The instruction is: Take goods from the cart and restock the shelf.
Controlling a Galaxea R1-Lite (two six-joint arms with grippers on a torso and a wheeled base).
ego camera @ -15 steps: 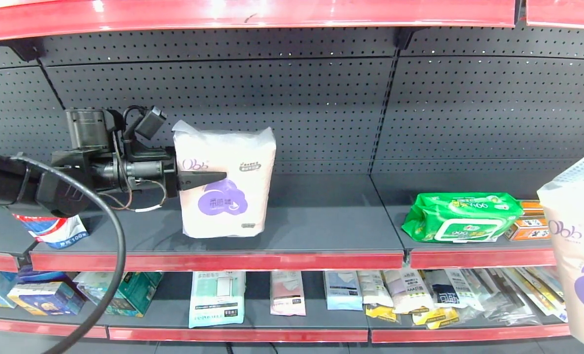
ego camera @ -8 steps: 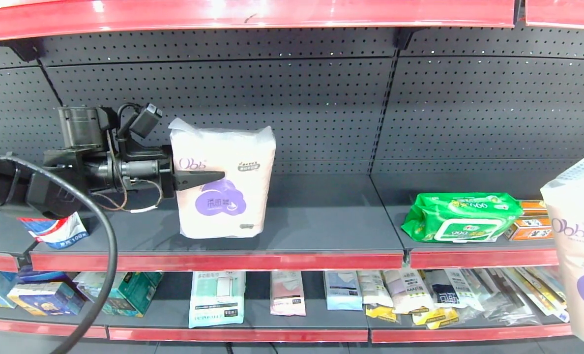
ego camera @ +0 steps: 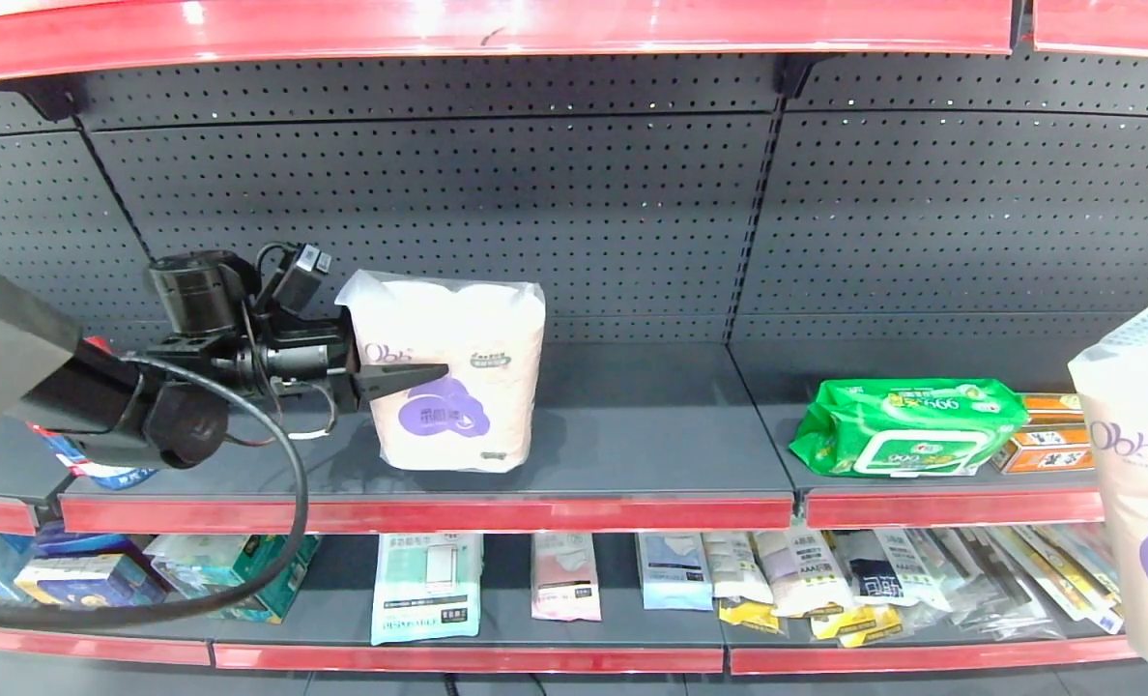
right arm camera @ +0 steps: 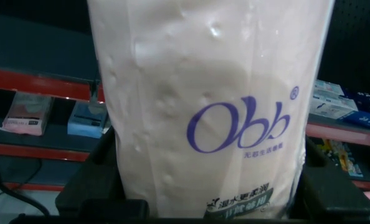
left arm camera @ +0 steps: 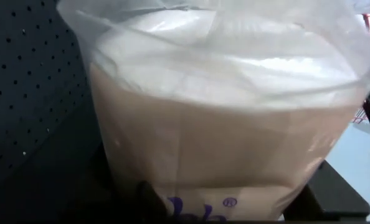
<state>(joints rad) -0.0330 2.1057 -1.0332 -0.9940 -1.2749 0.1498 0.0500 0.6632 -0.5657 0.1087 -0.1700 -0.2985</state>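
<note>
A white tissue pack (ego camera: 458,387) with a purple label is held upright above the dark middle shelf (ego camera: 632,425). My left gripper (ego camera: 417,369) comes in from the left and is shut on its upper left part. One black finger (ego camera: 400,375) lies across the pack's front. Up close, that pack (left arm camera: 228,124) shows against the pegboard. A second tissue pack (ego camera: 1144,483) of the same kind hangs in the air at the far right, in front of the shelves. My right gripper (right arm camera: 216,208) is shut on this second pack (right arm camera: 210,112), with black fingers (right arm camera: 94,180) on both sides.
A green wipes pack (ego camera: 907,425) and orange boxes (ego camera: 1047,435) lie on the right section of the same shelf. A blue and white pack (ego camera: 100,472) sits at the left behind my arm. The lower shelf (ego camera: 468,657) holds several sachets and boxes. Bare shelf lies between the tissue pack and the wipes.
My left arm has carried the tissue pack a little to the right and down towards the shelf, and the arm has swung lower. The right pack has risen slightly.
</note>
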